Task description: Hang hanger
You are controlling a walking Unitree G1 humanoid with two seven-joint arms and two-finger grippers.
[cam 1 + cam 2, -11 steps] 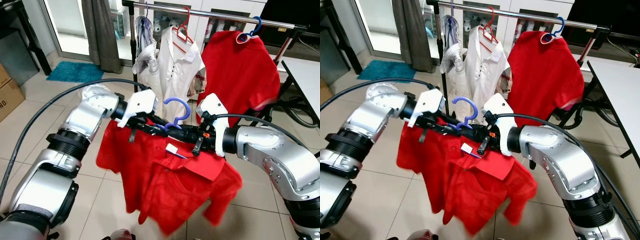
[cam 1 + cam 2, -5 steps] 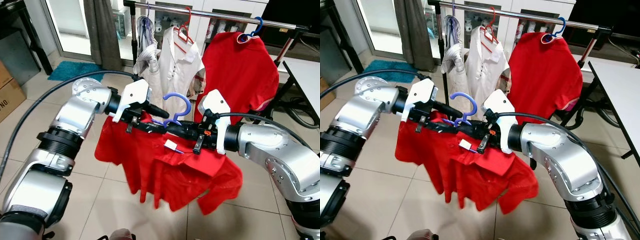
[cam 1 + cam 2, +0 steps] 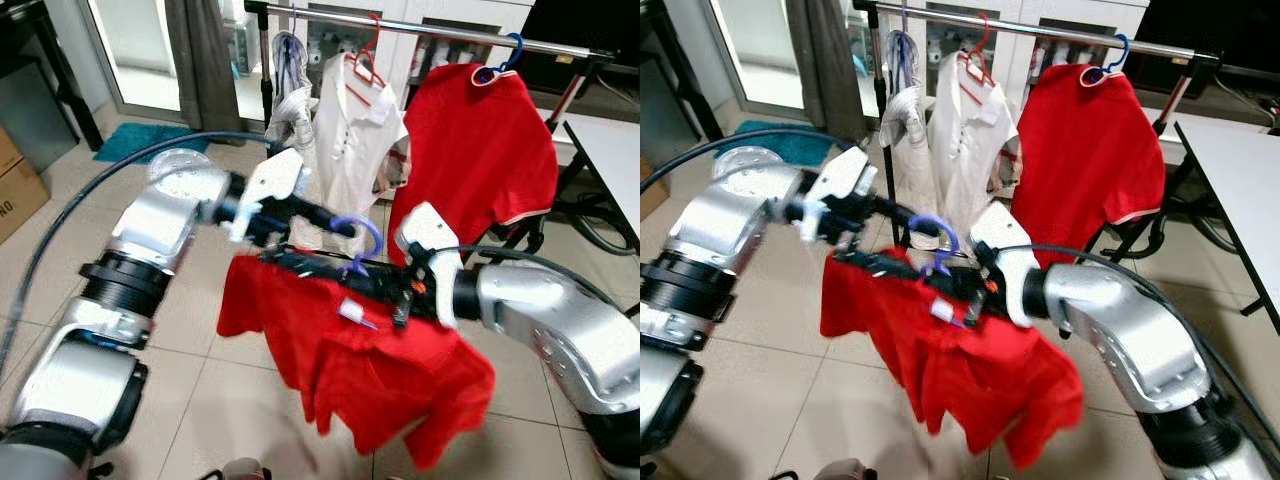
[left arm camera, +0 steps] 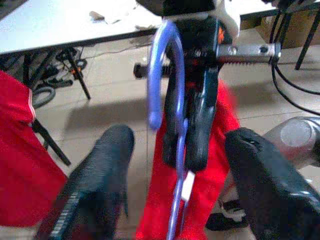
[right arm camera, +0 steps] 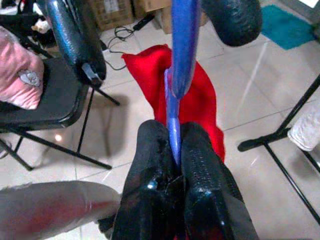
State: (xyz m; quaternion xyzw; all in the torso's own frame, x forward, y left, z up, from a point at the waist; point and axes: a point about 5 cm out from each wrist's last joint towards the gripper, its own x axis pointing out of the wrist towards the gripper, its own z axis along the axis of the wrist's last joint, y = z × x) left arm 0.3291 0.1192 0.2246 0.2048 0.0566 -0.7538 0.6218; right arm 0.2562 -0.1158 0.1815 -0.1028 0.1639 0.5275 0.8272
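A blue hanger hook (image 3: 362, 240) carries a red shirt (image 3: 375, 365) that droops toward the floor. My right gripper (image 5: 172, 134) is shut on the hanger's neck just below the hook. My left gripper (image 3: 340, 229) is open. Its fingers (image 4: 102, 175) stand on either side of the hook (image 4: 167, 75) without touching it. Behind stands the metal clothes rail (image 3: 450, 33), well above the hook. On the rail hang a white shirt (image 3: 350, 140) on a red hanger and a red shirt (image 3: 480, 140) on a blue hanger.
A grey-white garment (image 3: 290, 100) hangs at the rail's left end by its upright post. A white table (image 3: 610, 140) stands on the right and a black chair behind the rack. A teal mat (image 3: 150, 140), a cardboard box (image 3: 18, 190) and a curtain (image 3: 200, 60) are on the left.
The hanger and its red shirt have sunk lower and shifted right. My left gripper has let go of the hanger and risen, and its open fingers now straddle the hook. The right gripper keeps its hold.
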